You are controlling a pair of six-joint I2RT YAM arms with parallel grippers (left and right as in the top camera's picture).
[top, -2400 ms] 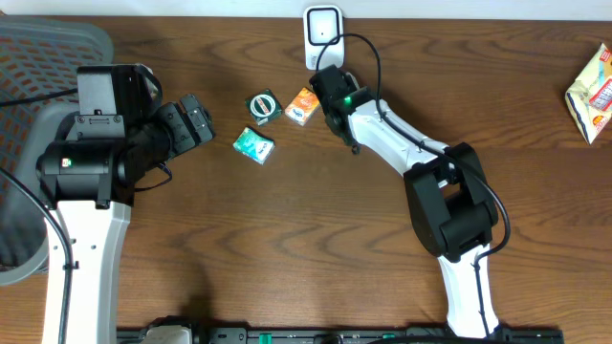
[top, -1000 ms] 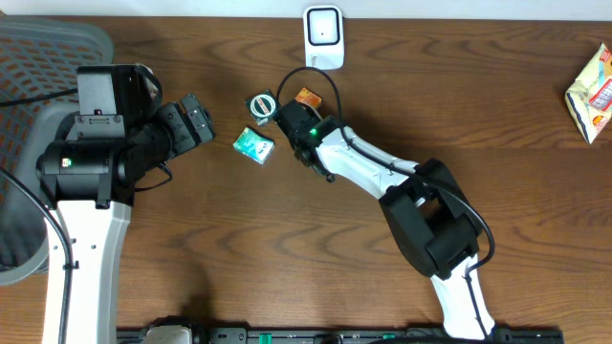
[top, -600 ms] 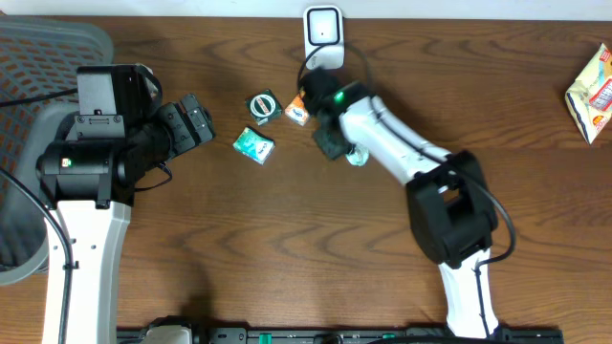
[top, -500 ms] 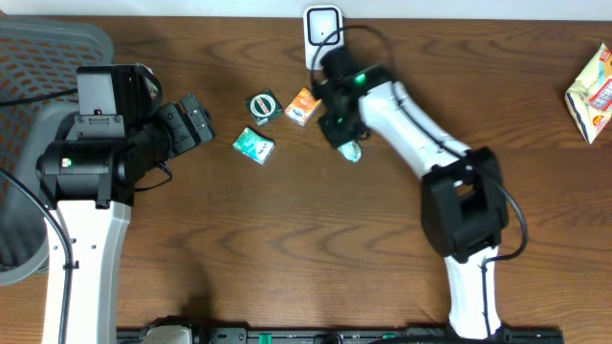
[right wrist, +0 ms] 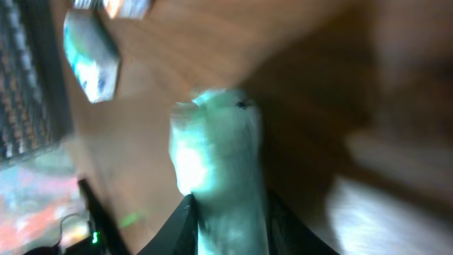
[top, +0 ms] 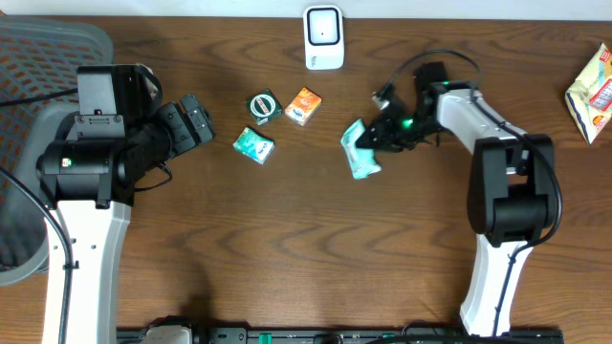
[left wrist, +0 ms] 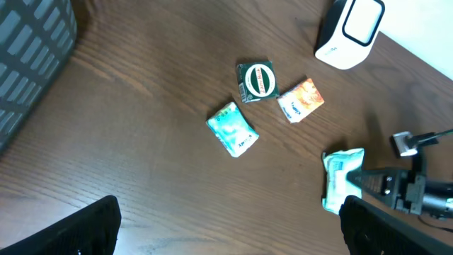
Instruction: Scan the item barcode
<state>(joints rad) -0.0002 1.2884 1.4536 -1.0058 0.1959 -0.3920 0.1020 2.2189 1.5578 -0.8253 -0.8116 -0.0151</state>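
Teal packet (top: 361,161) in right hand (top: 373,142), sharp overhead, blurred wrist-side

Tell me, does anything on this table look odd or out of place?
Mostly the pale green packet: the right gripper pinches one end, so it looks askew, in front of the white scanner. A yellow bag also sits alone at the far edge of the table.
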